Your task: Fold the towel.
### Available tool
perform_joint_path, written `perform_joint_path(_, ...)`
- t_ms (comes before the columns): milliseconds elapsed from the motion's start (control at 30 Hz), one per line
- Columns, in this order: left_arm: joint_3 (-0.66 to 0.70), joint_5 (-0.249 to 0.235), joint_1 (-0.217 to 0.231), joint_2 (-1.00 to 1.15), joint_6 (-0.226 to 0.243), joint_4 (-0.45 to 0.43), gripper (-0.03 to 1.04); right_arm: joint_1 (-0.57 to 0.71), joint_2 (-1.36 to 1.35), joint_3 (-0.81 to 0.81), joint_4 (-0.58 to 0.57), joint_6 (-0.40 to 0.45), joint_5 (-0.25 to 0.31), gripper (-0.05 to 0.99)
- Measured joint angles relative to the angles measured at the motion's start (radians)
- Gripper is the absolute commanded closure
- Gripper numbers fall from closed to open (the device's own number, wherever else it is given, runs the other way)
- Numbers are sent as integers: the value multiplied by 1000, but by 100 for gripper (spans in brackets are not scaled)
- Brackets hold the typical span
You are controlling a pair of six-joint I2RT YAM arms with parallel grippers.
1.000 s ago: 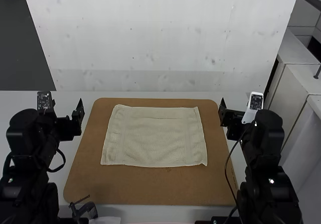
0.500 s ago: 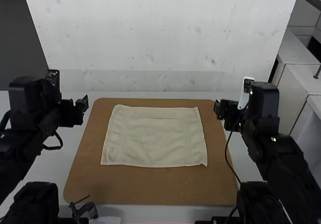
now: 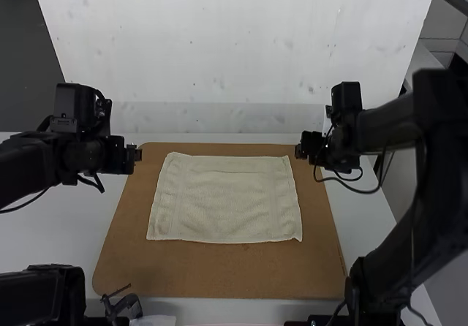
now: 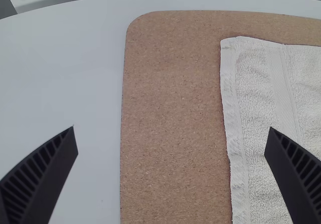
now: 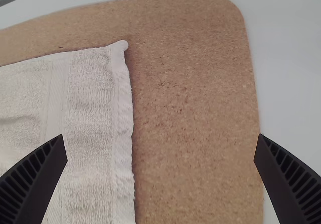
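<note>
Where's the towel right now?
In the high view, the towel lies spread flat on the brown board, near its middle, between the left arm and the right arm.

Pictured in 1 high view and 2 wrist views, without legible text, labels or brands. Likewise without readable numbers or signs in any of the 3.
</note>
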Motion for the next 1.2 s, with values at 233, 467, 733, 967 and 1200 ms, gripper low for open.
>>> perform_joint_path(233,1,0,0,0,0,27,5,34,264,171,3,-4,-5,-2)
perform_joint_path(467,1,0,0,34,1,61,5,120,421,277,5,-16,31,-2)
perform_joint_path(733,1,3,0,61,4,89,5,191,531,383,-43,-24,140,11)
perform_joint_path(967,1,4,2,124,8,121,7,220,589,461,-89,-24,189,92)
perform_joint_path(1200,143,2,-28,387,1,85,7,242,599,481,-112,-11,206,92)
